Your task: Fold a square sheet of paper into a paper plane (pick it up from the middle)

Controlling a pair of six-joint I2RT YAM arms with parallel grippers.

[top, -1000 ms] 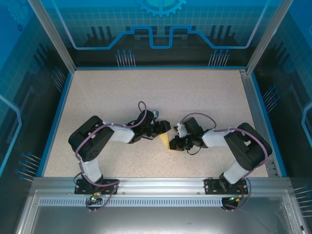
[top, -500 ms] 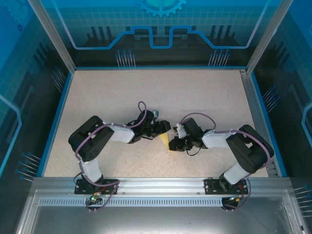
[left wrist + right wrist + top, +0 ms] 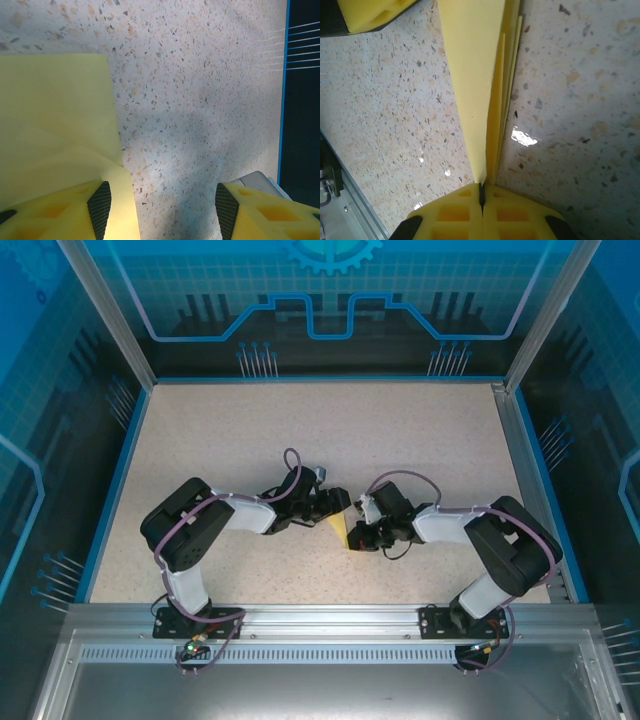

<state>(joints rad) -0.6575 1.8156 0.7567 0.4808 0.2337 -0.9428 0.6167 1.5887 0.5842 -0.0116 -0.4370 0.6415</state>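
- Hardly anything has shifted in the last second. In the top view the right arm has crept a touch outward, and the pale yellow, thin paper sheet [image 3: 341, 530] lies where it did, just below the frame's centre between the two claws.
- The right claw [image 3: 481, 194] is closed tight. The sheet's layered edge runs straight into its seam at the lower centre of the right wrist view, so it has the paper pinched.
- The left claw [image 3: 160, 210] stands about half open and grips nothing. Its finger [image 3: 100, 202] at lower left sits over the sheet's flat part, and the other hangs over the bare speckled tabletop [image 3: 200, 75].
- The step in hand looks like setting a crease, so the pinch should probably travel along the fold line rather than lift.
- The left claw would serve best as an anchor, pressing the flat part down without closing on it.
- The layers fan apart toward the top of the right wrist view, so a slow, straight pull is likely needed to keep them aligned.
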